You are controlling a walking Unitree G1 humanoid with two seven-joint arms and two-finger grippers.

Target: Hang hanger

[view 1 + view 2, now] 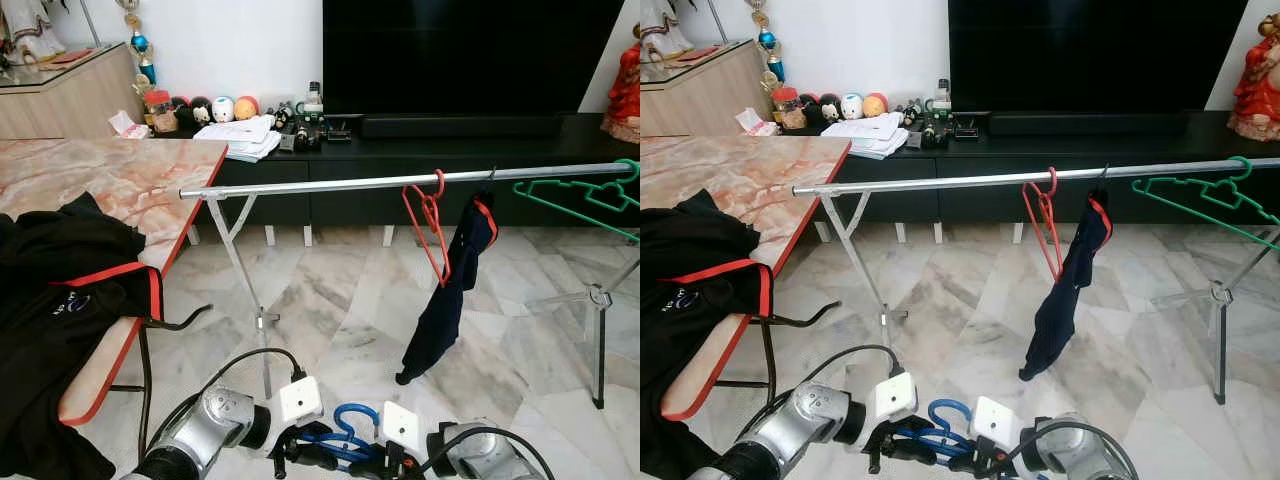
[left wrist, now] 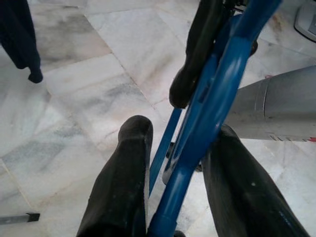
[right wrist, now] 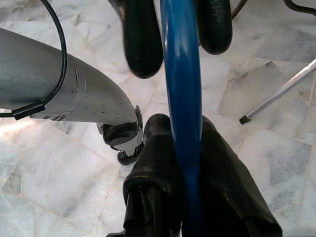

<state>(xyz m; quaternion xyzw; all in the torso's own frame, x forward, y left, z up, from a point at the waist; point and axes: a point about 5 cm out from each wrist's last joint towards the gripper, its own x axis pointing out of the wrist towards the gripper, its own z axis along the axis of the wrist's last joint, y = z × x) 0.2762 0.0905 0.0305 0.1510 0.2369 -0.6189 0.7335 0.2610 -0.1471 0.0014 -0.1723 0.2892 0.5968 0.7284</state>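
A blue hanger (image 1: 350, 430) is held low in front of me, hook upward, above the marble floor. My left gripper (image 2: 182, 131) is open around it, and my right gripper (image 3: 182, 123) is shut on its blue bar (image 3: 180, 74) from the other side. Both grippers sit close together at the lower middle of the eye views. Well above and beyond them runs the silver rail (image 1: 400, 181). On the rail hang a red hanger (image 1: 428, 225), a dark garment (image 1: 450, 300) on its own hanger, and a green hanger (image 1: 590, 195) at the right end.
The rack's crossed legs (image 1: 245, 280) and a right stand (image 1: 598, 330) rest on the floor. A marble table (image 1: 120, 170) at my left carries a black garment with red trim (image 1: 60, 320). A dark TV cabinet (image 1: 450, 140) lines the back wall.
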